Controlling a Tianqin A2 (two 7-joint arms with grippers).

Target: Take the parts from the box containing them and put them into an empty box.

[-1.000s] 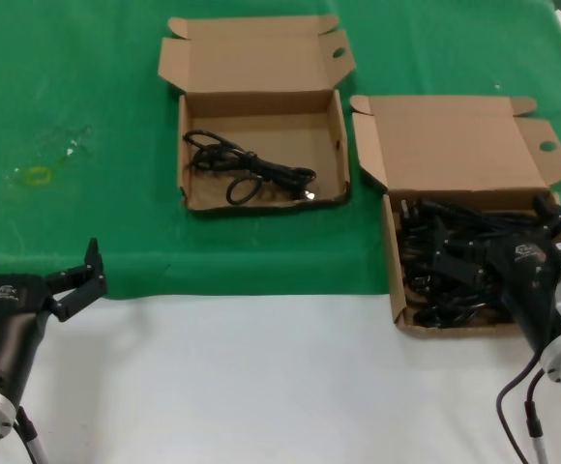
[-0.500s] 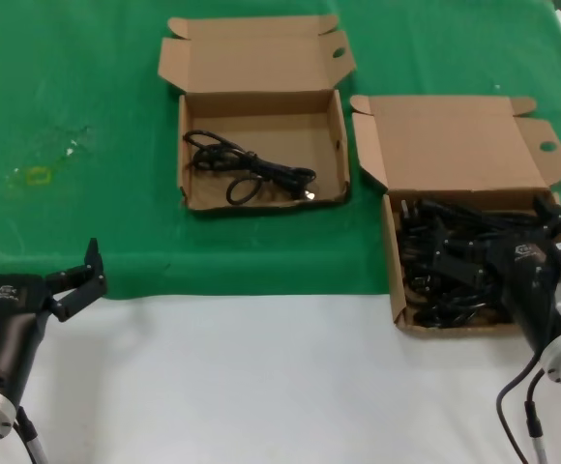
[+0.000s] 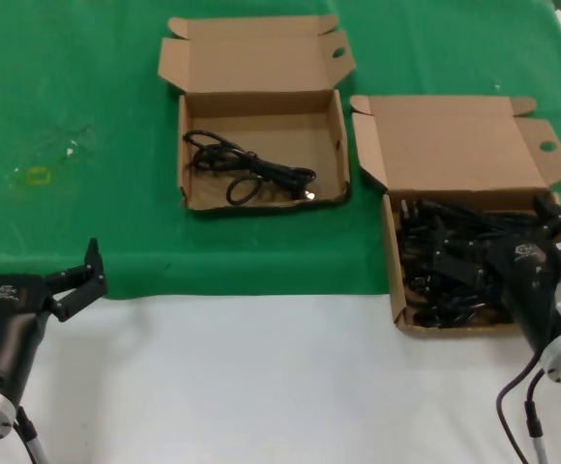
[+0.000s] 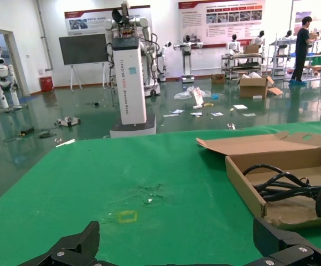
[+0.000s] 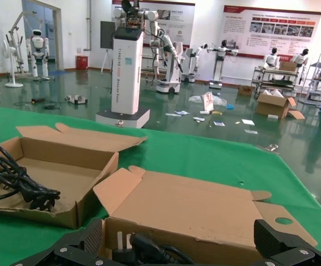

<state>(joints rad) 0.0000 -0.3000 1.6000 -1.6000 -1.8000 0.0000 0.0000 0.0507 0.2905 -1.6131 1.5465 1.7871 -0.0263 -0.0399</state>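
Right end effector (image 3: 513, 253) above right box (image 3: 394, 261) over cords (image 3: 445, 271), fingers spread, gripping nothing visible. Left end effector (image 3: 34, 275) spread, parked near-left above tabletop (image 3: 261, 377). Far box (image 3: 342, 145) holds one cord (image 3: 247, 174); green gap between boxes.

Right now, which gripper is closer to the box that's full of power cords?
Right. The right gripper hangs over the full box, above its cords. The left gripper hovers far across at the table's near left edge.
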